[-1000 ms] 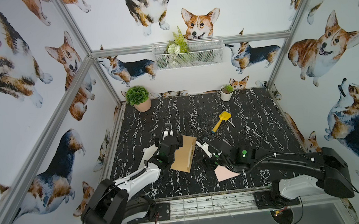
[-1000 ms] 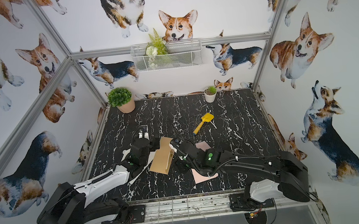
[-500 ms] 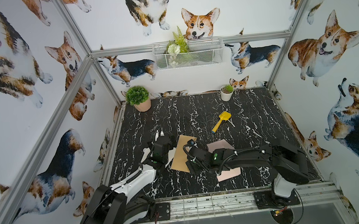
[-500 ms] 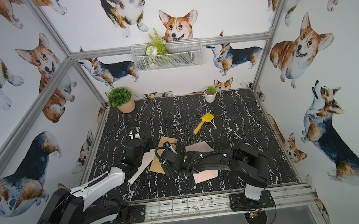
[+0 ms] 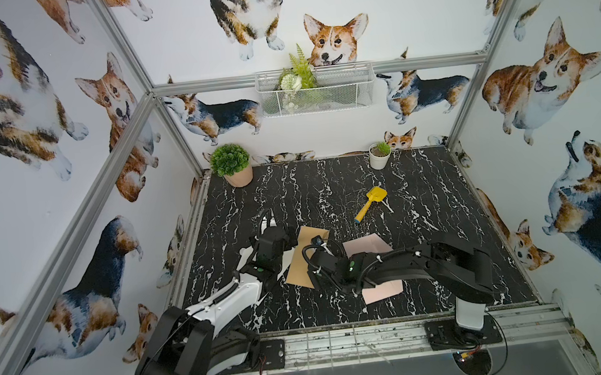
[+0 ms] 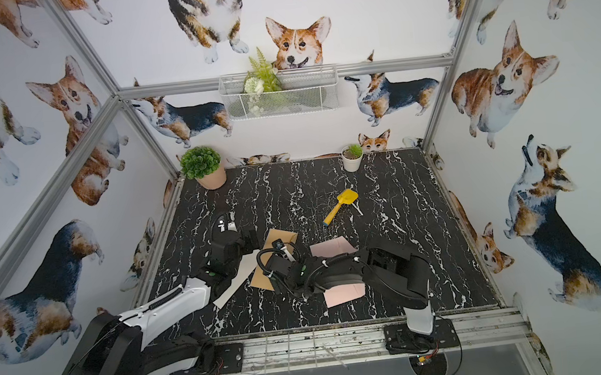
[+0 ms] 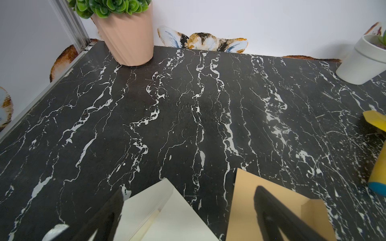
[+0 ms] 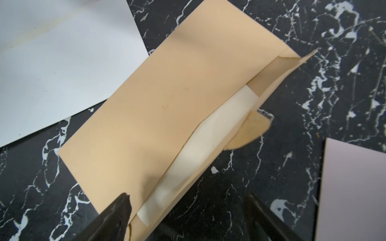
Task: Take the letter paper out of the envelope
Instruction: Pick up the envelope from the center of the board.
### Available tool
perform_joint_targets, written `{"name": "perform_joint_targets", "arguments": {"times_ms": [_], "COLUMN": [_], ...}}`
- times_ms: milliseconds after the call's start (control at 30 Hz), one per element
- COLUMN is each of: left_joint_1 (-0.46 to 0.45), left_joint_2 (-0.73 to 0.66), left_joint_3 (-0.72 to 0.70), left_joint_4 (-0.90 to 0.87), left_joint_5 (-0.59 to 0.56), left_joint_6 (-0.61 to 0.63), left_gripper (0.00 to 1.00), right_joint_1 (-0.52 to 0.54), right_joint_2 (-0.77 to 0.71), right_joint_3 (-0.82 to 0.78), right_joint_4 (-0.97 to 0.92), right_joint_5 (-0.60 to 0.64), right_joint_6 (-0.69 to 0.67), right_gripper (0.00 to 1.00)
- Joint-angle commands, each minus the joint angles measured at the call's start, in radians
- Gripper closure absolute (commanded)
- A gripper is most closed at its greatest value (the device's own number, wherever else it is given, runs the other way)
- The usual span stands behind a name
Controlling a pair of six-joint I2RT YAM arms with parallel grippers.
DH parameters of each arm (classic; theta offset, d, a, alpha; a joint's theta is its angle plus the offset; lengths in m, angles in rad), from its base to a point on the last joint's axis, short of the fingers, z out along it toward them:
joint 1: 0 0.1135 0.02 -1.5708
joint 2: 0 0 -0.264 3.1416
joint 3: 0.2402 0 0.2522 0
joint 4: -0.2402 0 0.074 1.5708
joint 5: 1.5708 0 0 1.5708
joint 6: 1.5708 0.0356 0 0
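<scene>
A tan envelope (image 5: 298, 266) lies flat on the black marble table (image 5: 329, 193), near the front middle in both top views. In the right wrist view one long edge of the envelope (image 8: 167, 94) gapes, and the white letter paper (image 8: 208, 137) shows inside the slit. My right gripper (image 8: 188, 208) is open above the envelope's near end, one finger (image 8: 117, 217) over its corner and the other over bare table. My left gripper (image 7: 189, 191) is open and holds nothing; one finger (image 7: 271, 212) hangs over the envelope (image 7: 244, 204).
A white sheet (image 5: 287, 260) lies left of the envelope under the left arm. A pink sheet (image 5: 365, 244) lies right of it under the right arm. Farther back are a yellow toy shovel (image 5: 369, 204), a green plant in a pink pot (image 5: 232, 164) and a small white pot (image 5: 379, 155).
The right arm has swung left, bringing its gripper from beside the pink sheet to over the envelope's near end. The left gripper has moved only slightly leftward.
</scene>
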Motion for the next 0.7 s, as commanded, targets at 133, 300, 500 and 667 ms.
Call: {"name": "perform_joint_targets", "arguments": {"times_ms": [133,300,500,667], "left_joint_1": [0.002,0.002,0.002,0.002], "left_joint_2": [0.006,0.006,0.011,0.007], "left_joint_3": [0.009,0.009,0.01,0.008], "left_joint_4": [-0.003,-0.003,-0.002,0.001], "left_joint_5": [-0.002,-0.002,-0.003,0.022], "left_joint_6": [-0.017,-0.018,-0.016,0.003], "left_gripper": [0.0,0.0,0.0,0.0], "right_joint_1": [-0.061,-0.094,-0.095,-0.095], "right_joint_2": [-0.022,-0.04,-0.084,-0.19], "right_joint_3": [-0.096,-0.16,-0.191,-0.277], "right_joint_4": [0.203,0.273,0.263,0.303], "right_joint_5": [-0.105,-0.132,-0.106,-0.064], "right_joint_6": [0.041,0.063,0.048,0.007], "right_gripper": [0.34,0.68,1.0,1.0]}}
